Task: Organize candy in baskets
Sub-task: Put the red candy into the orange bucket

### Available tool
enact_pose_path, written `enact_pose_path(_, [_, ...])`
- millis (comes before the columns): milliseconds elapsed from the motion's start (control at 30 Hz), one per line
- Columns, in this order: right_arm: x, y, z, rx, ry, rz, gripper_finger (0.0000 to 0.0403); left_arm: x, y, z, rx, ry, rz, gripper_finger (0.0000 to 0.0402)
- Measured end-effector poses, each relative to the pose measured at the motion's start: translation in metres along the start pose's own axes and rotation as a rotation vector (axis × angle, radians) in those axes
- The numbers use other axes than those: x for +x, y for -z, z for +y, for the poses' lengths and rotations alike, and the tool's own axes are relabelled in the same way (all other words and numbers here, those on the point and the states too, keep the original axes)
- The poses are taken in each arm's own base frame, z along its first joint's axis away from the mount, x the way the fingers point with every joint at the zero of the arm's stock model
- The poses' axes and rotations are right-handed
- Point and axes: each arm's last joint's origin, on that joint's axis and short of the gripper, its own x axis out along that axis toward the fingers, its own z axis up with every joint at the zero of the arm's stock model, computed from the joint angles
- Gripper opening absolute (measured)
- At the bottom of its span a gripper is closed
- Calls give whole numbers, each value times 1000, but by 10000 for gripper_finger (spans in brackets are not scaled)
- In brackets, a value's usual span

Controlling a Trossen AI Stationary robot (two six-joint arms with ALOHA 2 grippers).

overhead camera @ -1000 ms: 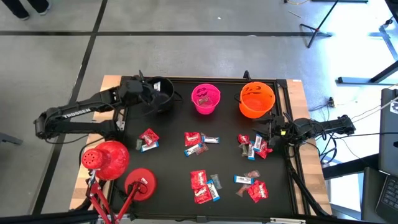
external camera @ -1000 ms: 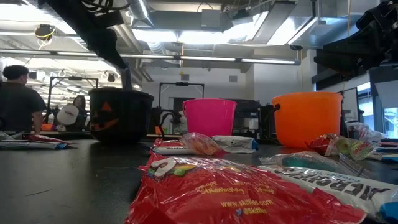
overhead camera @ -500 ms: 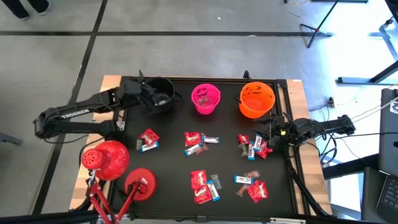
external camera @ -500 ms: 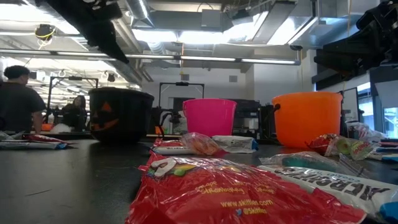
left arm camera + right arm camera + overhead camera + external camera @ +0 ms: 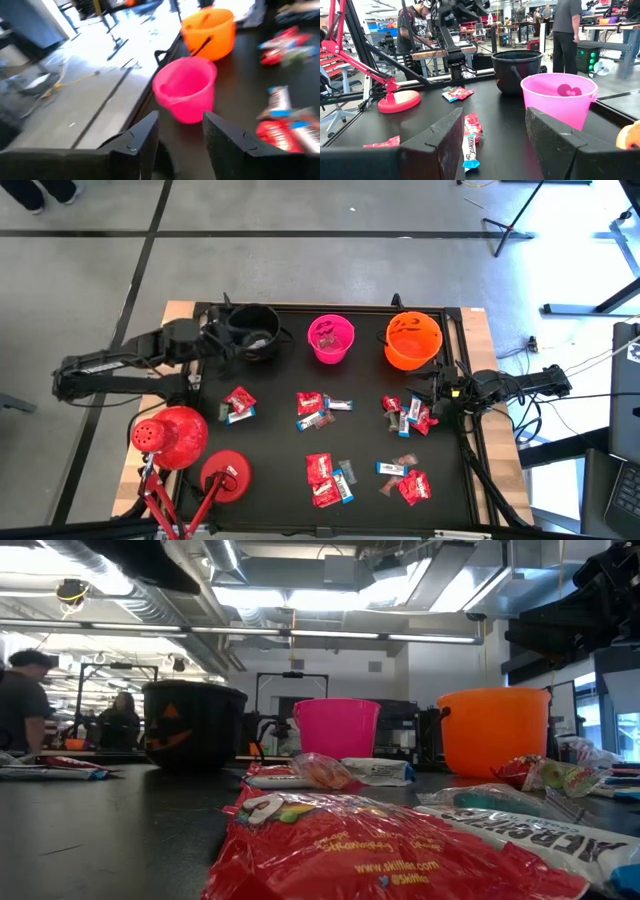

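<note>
High view has the three buckets lined up along the table's (image 5: 200,480) 12 o'clock edge: black bucket (image 5: 255,332), pink bucket (image 5: 331,339) and orange bucket (image 5: 412,340), with the candy (image 5: 323,409) scattered in little piles below them, from about 9 o'clock round to 5 o'clock. Left pincer (image 5: 222,338) sits at the black bucket's 9 o'clock side, fingers apart and holding nothing. Right pincer (image 5: 428,402) waits at the 3 o'clock edge by a candy pile, spread apart and empty too.
</note>
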Motion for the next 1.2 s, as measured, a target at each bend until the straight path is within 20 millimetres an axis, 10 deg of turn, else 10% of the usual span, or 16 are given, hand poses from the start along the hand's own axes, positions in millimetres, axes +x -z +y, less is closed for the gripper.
enact_pose_path(1200, [0, 0, 0, 0, 0, -1, 214, 3, 11, -70, 139, 329, 185, 124])
